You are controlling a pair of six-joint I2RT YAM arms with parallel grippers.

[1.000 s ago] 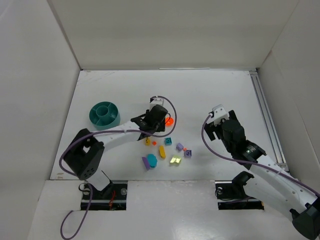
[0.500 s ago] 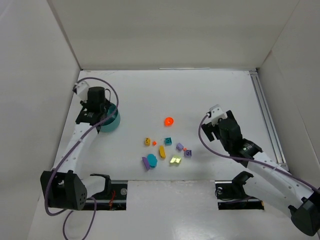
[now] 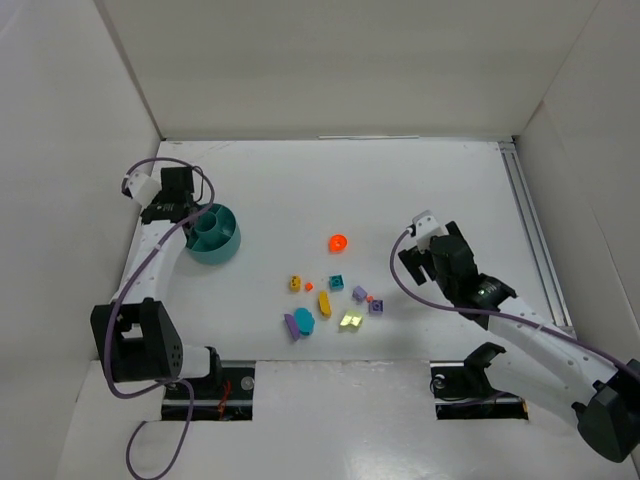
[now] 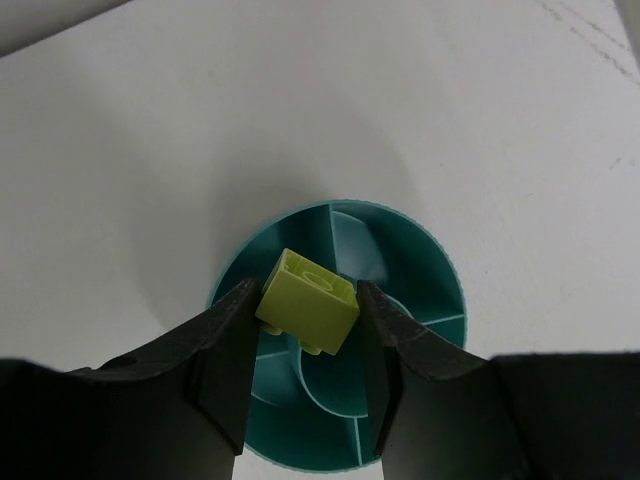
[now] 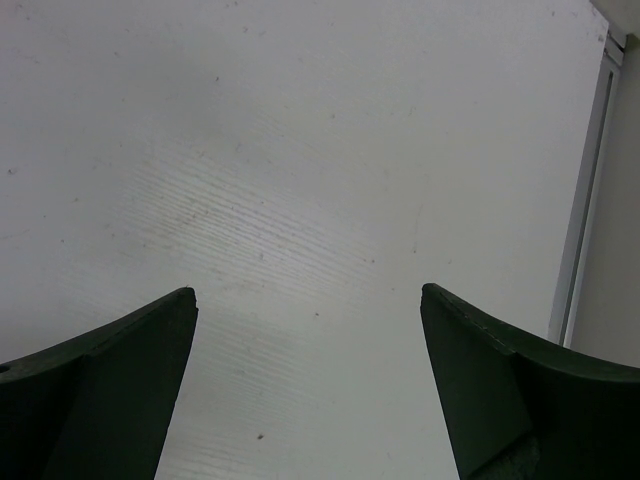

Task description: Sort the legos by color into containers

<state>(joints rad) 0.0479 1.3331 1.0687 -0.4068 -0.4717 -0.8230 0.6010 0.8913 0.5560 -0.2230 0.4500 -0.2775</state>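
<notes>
The teal dish stands at the left of the table. My left gripper hangs over its back-left rim, shut on a lime green lego. In the left wrist view the lego hangs above the dish, over the central cup and a left wedge. The other legos lie loose mid-table: an orange round one, a small yellow one, a teal one, a long yellow one, purple ones, a lime one, and a purple and teal pair. My right gripper is open and empty, right of the pile.
White walls close in the table on the left, back and right. A metal rail runs along the right edge and shows in the right wrist view. Bare table lies under the right gripper.
My left arm swung from the lego pile to the dish at the left, carrying the lime lego. My right gripper sank slightly.
</notes>
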